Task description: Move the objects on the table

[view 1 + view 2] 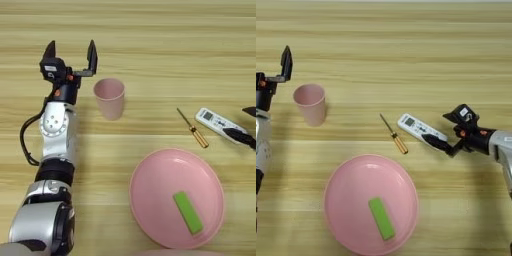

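Observation:
A pale pink cup (109, 97) stands upright on the wooden table (150, 45). My left gripper (71, 54) is open just left of and behind the cup, touching nothing. A slim white remote (417, 127) lies slanted right of centre. My right gripper (446, 131) is open at the remote's right end. Its near finger (437, 143) lies across that end, while the far finger (451, 116) stands clear behind it.
A screwdriver with an orange handle (394, 135) lies just left of the remote. A large round pink plate (351, 200) sits at the front, holding a green block (381, 218).

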Motion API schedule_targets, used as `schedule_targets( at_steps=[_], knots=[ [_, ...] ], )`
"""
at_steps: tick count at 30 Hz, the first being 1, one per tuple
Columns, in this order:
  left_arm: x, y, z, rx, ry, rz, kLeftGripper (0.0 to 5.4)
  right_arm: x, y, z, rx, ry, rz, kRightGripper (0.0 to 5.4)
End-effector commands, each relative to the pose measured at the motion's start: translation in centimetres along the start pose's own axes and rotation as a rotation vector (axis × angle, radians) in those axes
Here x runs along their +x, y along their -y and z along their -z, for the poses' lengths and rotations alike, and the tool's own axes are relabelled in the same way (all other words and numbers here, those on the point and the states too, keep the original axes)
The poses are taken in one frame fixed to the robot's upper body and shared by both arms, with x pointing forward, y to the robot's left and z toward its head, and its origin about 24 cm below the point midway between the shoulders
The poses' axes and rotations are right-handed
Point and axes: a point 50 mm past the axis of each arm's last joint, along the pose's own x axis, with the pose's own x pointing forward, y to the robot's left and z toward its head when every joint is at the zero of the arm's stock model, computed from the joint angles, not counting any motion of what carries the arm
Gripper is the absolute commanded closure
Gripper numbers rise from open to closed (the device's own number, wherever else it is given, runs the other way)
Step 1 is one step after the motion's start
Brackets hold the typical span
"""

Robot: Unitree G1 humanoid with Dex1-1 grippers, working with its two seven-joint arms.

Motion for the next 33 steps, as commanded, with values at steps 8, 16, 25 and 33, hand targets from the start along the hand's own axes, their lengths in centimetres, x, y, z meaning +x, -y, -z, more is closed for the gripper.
schedule_targets(
  at_steps=[8, 16, 25, 33],
  knots=[
    [0.4, 0.0, -0.3, 0.017, 0.011, 0.016, 0.02, 1.2, 0.2, 0.9, -0.048, -0.093, 0.027, 0.00],
    [0.4, 0.1, -0.2, 0.018, 0.002, 0.022, 0.00, 1.9, 0.4, 1.4, -0.052, -0.127, 0.037, 0.17],
    [0.4, 0.0, 0.0, 0.018, -0.002, 0.021, 0.00, 2.4, 0.2, 1.7, -0.063, -0.140, 0.018, 1.14],
    [0.4, 0.0, 0.0, 0.018, -0.001, 0.021, 0.00, 2.4, 0.2, 1.7, -0.059, -0.135, 0.012, 2.02]
  ],
)
